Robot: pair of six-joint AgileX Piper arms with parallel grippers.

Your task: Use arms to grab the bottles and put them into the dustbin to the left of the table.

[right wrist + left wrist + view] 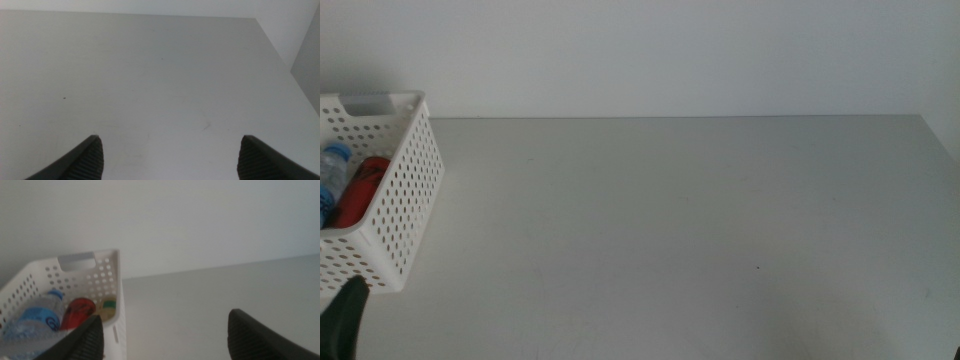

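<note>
At the left edge of the table (680, 220) stands the white basket (410, 190), its perforated side wall facing the bare grey surface. Inside the basket lie all three drinks. The water bottle (332, 170) with its blue cap lies against the far-left part of the basket, and the red can (362, 188) lies just beside it, nearer the perforated wall. From the left wrist view the yellow tea bottle (106, 307) shows only as a patch of yellow and green next to the can, tucked against the basket's wall nearest the table.

The left gripper (165, 335) hangs just beside the basket's near corner, with one jaw over the basket's edge and the other over the table; its jaws stand wide apart and hold nothing. In the middle view only its dark tip shows below the basket.

The right gripper (170, 157) hovers over the table, well apart from the basket, jaws spread wide and holding nothing.
</note>
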